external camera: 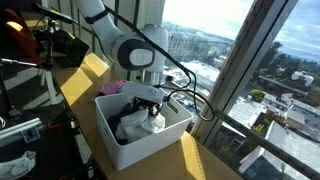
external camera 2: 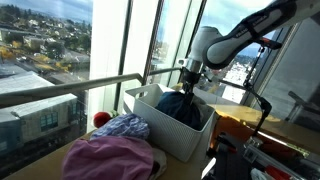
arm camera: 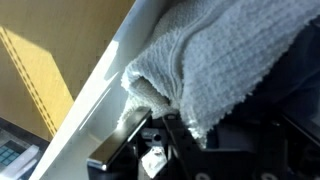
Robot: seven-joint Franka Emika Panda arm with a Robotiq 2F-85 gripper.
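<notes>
In the wrist view a white terry towel (arm camera: 210, 60) fills the upper right, bunched right at my gripper (arm camera: 165, 135), whose dark jaws stand shut on its lower edge. The white wall of a bin (arm camera: 100, 90) runs diagonally just beside them. In both exterior views the gripper (external camera: 150, 104) (external camera 2: 188, 88) reaches down into the white bin (external camera: 120, 145) (external camera 2: 160, 135). Inside the bin lie a pale cloth (external camera: 156, 122) and a dark blue garment (external camera 2: 185, 108); the fingertips are hidden among them.
The bin stands on a wooden table (arm camera: 35, 75) by large windows. A heap of purple-pink clothing (external camera 2: 105, 160) and a blue patterned garment (external camera 2: 125, 127) lie beside the bin. Pink cloth (external camera: 112, 88) lies behind it. Cables and equipment (external camera: 25, 70) crowd the room side.
</notes>
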